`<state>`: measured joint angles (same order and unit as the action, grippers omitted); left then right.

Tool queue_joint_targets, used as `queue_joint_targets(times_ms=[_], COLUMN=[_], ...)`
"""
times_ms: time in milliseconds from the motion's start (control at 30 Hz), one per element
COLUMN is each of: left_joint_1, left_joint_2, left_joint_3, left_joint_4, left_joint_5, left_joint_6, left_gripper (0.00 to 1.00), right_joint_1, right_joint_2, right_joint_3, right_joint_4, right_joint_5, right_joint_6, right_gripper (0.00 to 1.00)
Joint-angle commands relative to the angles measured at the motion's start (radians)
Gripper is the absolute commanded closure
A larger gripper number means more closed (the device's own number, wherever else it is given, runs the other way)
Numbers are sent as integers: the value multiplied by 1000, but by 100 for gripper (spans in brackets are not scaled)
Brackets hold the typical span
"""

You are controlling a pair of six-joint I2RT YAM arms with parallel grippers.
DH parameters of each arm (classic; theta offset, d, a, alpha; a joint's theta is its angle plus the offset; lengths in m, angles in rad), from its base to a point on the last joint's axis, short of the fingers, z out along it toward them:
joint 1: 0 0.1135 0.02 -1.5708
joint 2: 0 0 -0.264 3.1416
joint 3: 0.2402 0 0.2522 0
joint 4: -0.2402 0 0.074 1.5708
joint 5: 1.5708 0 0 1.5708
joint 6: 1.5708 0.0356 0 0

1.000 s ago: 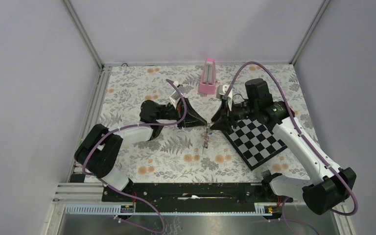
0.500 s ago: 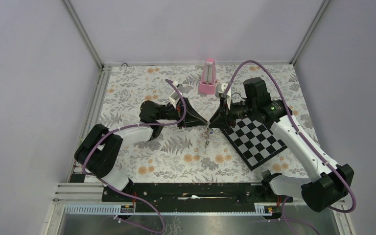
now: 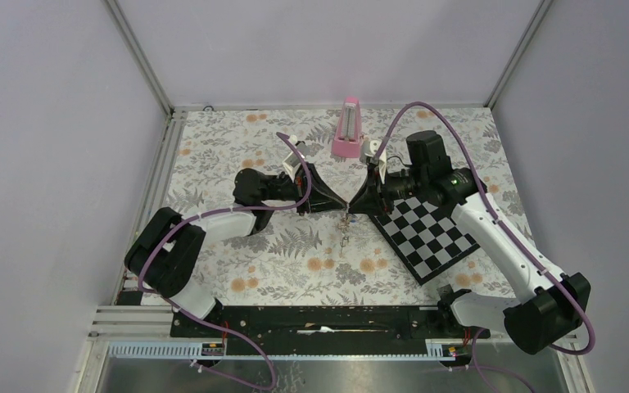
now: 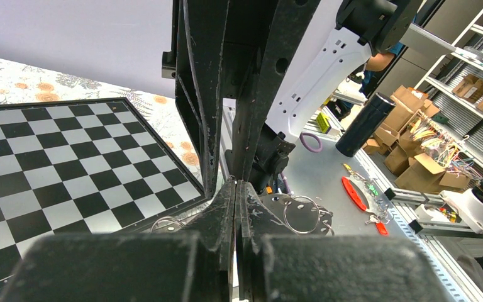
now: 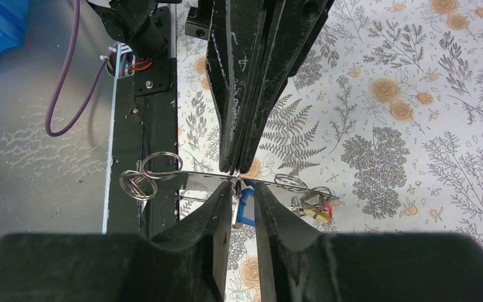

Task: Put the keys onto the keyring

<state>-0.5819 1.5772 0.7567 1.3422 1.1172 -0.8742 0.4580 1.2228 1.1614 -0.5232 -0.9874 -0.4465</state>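
My right gripper's [image 5: 244, 187] fingers [image 5: 217, 217] look like matt black plastic, scuffed pale along their edges. The keyring [image 5: 148, 176] just ahead of them is thin, bright metal wire, polished and glinting. Beside the keyring, a key [image 5: 246, 211] has a smooth blue plastic head. Under the keyring, the surface [image 5: 377, 145] has a matt floral print.
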Motion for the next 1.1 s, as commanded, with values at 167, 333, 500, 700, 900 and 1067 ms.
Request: queue_joint_targets(times_ms=[167, 333, 500, 700, 900, 1067], left_joint_1=[-4, -4, -3, -4, -7, -12], left_joint_2=[-8, -8, -9, -67, -90, -87], left_joint_3=[0, -2, -1, 63, 200, 201], left_joint_4=[90, 91, 69, -262, -796, -818], left_joint_5=[-29, -26, -14, 33, 60, 76], left_joint_6=[-14, -11, 17, 318, 689, 722], left_gripper=[100, 100, 100, 89, 69, 62], right_joint_1=[-3, -2, -3, 27, 78, 94], right_joint_2=[0, 3, 3, 16, 59, 81], right_joint_3=[-10, -7, 14, 81, 150, 172], right_joint_4=[36, 48, 4, -133, -257, -281], right_joint_5=[-29, -44, -24, 110, 234, 267], right_joint_6=[19, 37, 4, -75, -122, -124], right_gripper=[75, 85, 100, 100, 100, 100])
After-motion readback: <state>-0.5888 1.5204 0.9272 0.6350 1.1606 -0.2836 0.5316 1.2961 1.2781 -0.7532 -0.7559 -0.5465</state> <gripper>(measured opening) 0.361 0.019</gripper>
